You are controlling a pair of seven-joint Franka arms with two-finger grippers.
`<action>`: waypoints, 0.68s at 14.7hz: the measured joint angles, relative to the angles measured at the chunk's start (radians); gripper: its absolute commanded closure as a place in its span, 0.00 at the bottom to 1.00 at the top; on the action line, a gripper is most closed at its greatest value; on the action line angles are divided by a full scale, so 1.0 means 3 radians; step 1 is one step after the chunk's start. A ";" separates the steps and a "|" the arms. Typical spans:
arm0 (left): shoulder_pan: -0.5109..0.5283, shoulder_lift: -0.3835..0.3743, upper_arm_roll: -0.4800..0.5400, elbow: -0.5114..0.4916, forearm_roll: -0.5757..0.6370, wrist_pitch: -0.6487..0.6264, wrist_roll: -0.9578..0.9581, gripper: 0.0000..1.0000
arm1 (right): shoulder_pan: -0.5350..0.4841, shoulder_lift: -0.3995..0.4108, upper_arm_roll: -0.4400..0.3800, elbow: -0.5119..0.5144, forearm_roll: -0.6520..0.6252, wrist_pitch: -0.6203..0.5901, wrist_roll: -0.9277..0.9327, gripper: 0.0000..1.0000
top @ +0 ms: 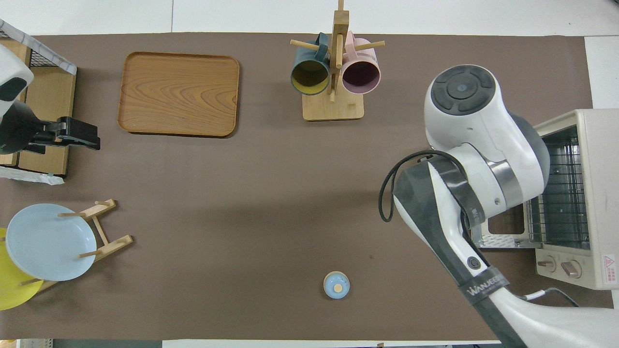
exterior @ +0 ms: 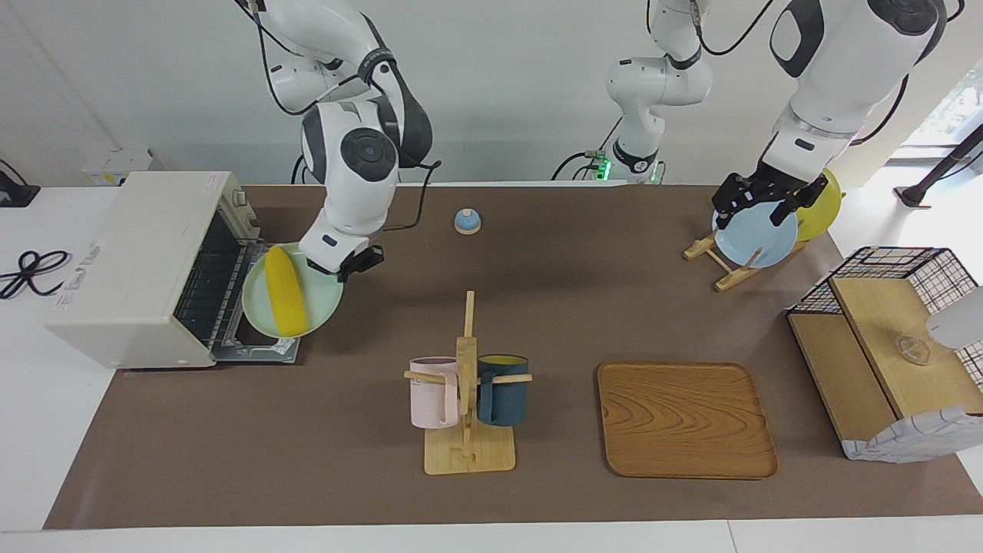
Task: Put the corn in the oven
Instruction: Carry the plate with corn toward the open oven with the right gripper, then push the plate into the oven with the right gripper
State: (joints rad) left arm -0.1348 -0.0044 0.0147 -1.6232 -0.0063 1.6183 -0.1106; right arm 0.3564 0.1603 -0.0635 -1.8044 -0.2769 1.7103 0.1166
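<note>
One corn on green plate, long axis along oven mouth, right pincer pinching plate rim, left pincer spread.

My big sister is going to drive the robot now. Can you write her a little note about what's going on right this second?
Right claw: shut on the rim of the pale green plate, holding it up over the oven's open door.
Left claw: open, waiting high above the table near the wooden tray.
Corn: lying on the pale green plate, just in front of the oven opening.
Done: oven door is down, and plate with corn is at the oven's mouth.
Left: slide the plate and corn onto the wire rack inside, let go, pull the right arm back.
</note>
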 measured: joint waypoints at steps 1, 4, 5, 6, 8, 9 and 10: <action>0.0000 0.0000 0.0002 0.0000 0.0000 0.0000 0.0000 0.00 | -0.0062 -0.0050 0.0000 -0.0104 0.0000 0.0001 -0.0031 1.00; 0.0000 0.0000 0.0001 0.0000 0.0000 -0.0001 0.0000 0.00 | -0.0318 -0.0097 -0.0001 -0.0274 0.0000 0.0014 -0.0219 1.00; 0.0000 0.0000 0.0001 0.0000 0.0000 -0.0001 0.0000 0.00 | -0.0402 -0.0108 -0.0002 -0.0331 0.0000 0.0048 -0.0282 1.00; 0.0000 0.0000 0.0001 0.0000 0.0000 -0.0001 0.0000 0.00 | -0.0471 -0.0121 -0.0002 -0.0393 0.0000 0.0092 -0.0331 1.00; 0.0000 0.0000 0.0001 0.0000 0.0000 -0.0001 0.0000 0.00 | -0.0581 -0.0150 -0.0002 -0.0488 0.0000 0.0147 -0.0439 1.00; 0.0000 0.0000 0.0001 0.0000 0.0000 -0.0001 0.0000 0.00 | -0.0638 -0.0170 -0.0002 -0.0523 0.0000 0.0193 -0.0516 1.00; 0.0000 0.0000 0.0001 0.0000 0.0000 -0.0001 0.0000 0.00 | -0.0698 -0.0189 -0.0002 -0.0565 0.0000 0.0257 -0.0590 1.00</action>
State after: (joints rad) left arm -0.1347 -0.0044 0.0150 -1.6232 -0.0063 1.6179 -0.1106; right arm 0.1469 0.1035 -0.0641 -1.9739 -0.2769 1.7874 -0.0604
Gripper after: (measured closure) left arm 0.000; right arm 0.978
